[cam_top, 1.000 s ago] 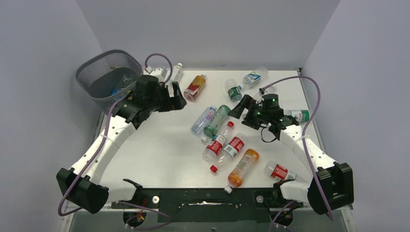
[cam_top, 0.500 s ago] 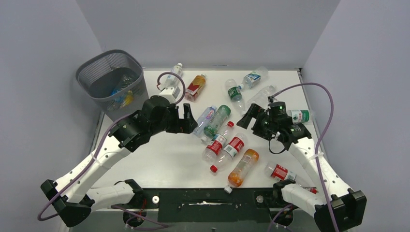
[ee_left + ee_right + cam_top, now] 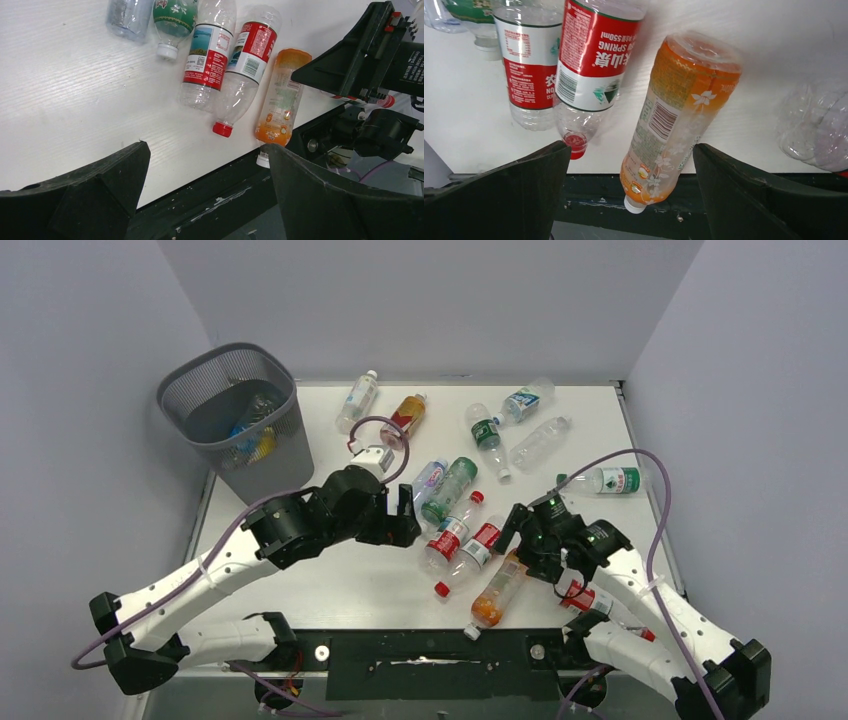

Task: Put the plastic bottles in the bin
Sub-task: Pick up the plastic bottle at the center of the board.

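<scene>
The white table (image 3: 330,575) carries about a dozen plastic bottles (image 3: 455,490) lying on their sides, most of them ahead of and between the two grippers. The mesh bin (image 3: 268,465) stands at the far left corner, behind and to the left of the left gripper (image 3: 410,517) and well apart from the right gripper (image 3: 518,538); a few bottles already lie inside it. Both sets of jaws are spread wide and hold nothing, so the step in hand looks like the approach to a fresh pick. In the right wrist view the orange bottle (image 3: 674,115) lies directly below the open fingers, roughly centred in the gap, cap toward the near table edge. The next move probably calls for lowering onto its body and closing across its width without nudging the red-labelled bottle to its left. The left gripper hovers just left of that same cluster, and its wrist view frames two red-labelled bottles (image 3: 207,52) ahead of its fingers, the likely candidates for its own pick. A crumpled clear bottle (image 3: 816,130) lies just right of the right gripper. On the nearer red label (image 3: 596,52) "SPRING" and "550ml" can be read, beside Chinese characters; the orange bottle's print is too small to read apart from a barcode.
</scene>
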